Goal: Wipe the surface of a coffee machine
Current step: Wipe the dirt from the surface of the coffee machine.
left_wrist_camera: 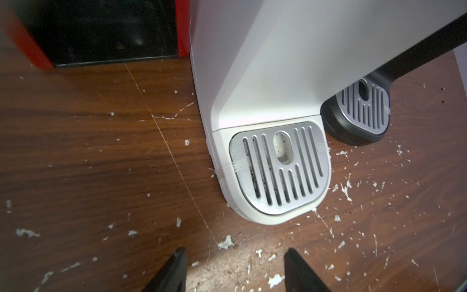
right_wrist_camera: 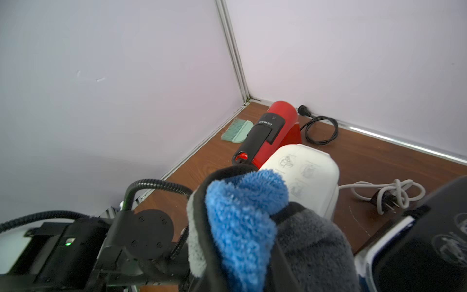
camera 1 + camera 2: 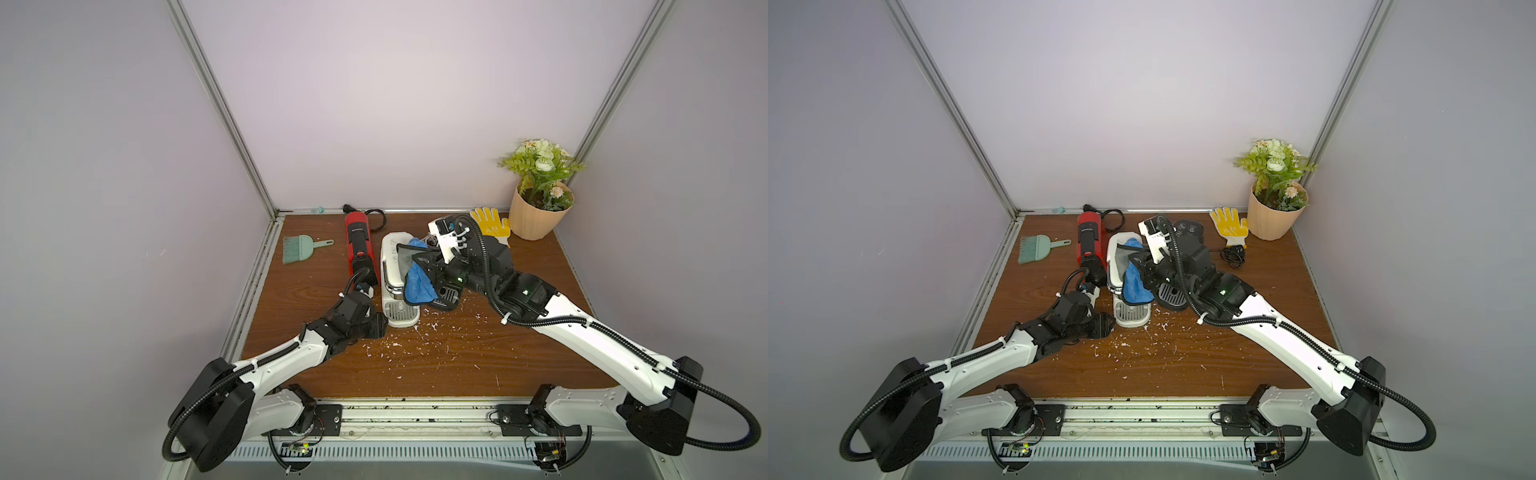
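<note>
Currently mid-wipe: my right gripper [image 3: 423, 268] clamps the blue cloth [image 3: 415, 284] atop the white coffee machine [image 3: 391, 249]; left gripper [image 1: 235, 263] gapes empty. Next, I'd sweep forward, pressing lightly.

Mid-frame on the wooden desk [image 3: 415, 374] stand a red coffee machine [image 3: 357, 241], a white coffee machine [image 3: 390, 253] and a black coffee machine [image 3: 448, 300]. A brush [image 3: 299, 248] lies at the left, a glove [image 3: 490, 224] and a flowerpot [image 3: 536, 216] at the upper right.

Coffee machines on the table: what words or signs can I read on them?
"NESPRESSO": white letters on the black top strip of the red coffee machine, in the right wrist view.
No readable text: the white coffee machine carries faint grey drawings with tiny print, too blurred.
No readable text: the black coffee machine carries white drawings, too blurred.
</note>
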`<state>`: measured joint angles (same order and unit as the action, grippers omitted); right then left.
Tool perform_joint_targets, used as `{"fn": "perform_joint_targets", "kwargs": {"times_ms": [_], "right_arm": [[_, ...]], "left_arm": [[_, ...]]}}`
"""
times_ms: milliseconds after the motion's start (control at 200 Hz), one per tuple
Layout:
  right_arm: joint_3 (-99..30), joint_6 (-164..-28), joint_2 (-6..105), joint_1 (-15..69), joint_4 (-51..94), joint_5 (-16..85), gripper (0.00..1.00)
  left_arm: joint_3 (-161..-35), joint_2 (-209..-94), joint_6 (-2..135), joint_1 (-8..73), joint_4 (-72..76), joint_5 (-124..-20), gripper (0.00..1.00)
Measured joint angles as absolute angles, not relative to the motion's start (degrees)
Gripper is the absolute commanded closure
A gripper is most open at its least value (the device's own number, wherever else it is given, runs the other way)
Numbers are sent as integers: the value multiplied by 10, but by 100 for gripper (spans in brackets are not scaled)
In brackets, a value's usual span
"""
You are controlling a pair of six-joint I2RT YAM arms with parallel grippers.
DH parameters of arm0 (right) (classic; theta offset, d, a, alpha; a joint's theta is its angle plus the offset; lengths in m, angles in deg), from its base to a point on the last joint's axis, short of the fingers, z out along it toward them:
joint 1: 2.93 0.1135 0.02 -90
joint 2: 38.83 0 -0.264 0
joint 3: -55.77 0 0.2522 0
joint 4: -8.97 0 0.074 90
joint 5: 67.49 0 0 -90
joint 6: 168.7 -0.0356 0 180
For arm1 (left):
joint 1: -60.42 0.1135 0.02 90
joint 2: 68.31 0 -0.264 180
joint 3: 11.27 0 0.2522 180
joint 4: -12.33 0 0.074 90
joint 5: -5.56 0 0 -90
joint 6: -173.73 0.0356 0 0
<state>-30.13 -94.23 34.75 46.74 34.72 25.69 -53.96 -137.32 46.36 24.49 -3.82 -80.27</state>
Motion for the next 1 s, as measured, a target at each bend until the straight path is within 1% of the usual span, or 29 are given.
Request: {"fn": "perform_joint_targets", "kwargs": {"times_ms": [160, 250, 435, 565, 726, 996], "right_arm": [[-317, -941, 421, 490, 363, 247, 96], [-347, -941, 473, 493, 361, 234, 96], [-451, -941, 571, 494, 370, 153, 97], [-496, -943, 619, 490, 362, 107, 98], [-506, -962, 640, 464, 331, 101, 98], [-474, -985, 619, 419, 314, 88, 98]], "left_arm": [[-540, -1412, 454, 245, -20, -802, 38], [-540, -1425, 446, 245, -11, -802, 38], [-535, -1427, 433, 245, 6, -802, 38], [-522, -1416, 429, 245, 8, -802, 38], [-515, -1406, 427, 245, 6, -802, 38], [-515, -1397, 427, 245, 5, -804, 38]]}}
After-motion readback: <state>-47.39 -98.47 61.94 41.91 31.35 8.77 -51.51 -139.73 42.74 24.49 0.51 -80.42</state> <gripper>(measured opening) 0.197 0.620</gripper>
